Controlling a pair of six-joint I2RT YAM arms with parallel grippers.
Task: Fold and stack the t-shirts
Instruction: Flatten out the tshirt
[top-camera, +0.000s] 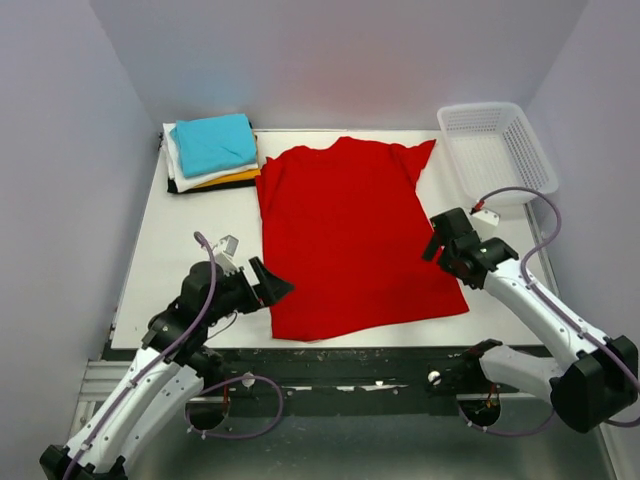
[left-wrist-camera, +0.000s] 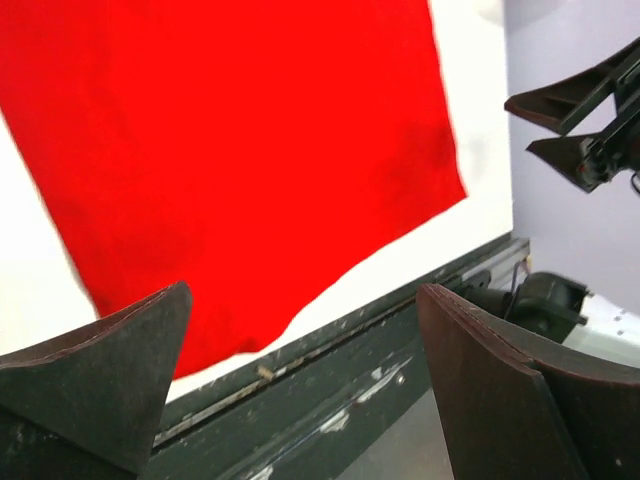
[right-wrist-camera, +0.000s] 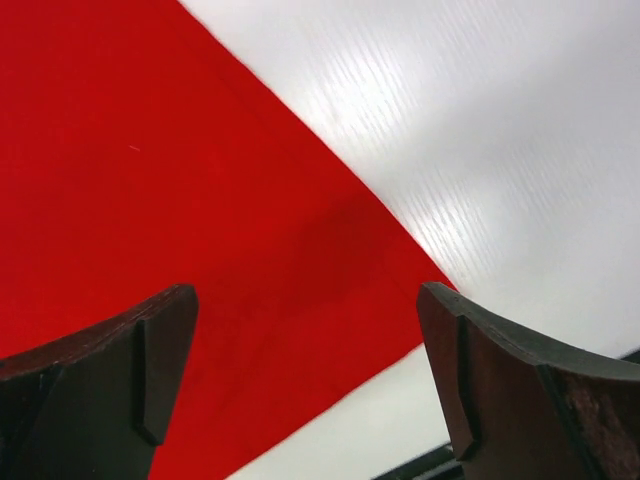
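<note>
1. Saw left tool (top-camera: 272, 284) released, jaws wide, gripping nothing, at near-left corner of red t-shirt (top-camera: 345, 235).
2. Saw right tool (top-camera: 432, 238) released as well, nothing held, over the shirt's right edge.
3. Found red t-shirt spread flat mid-worktop (top-camera: 190, 230), collar at far side, hem along near edge.
4. Logged folded stack (top-camera: 205, 178) at far-left corner: teal t-shirt (top-camera: 213, 143) on top, white, orange and black beneath.
5. Noted white basket (top-camera: 480, 112) at far-right corner, just beside a sleeve.
</note>
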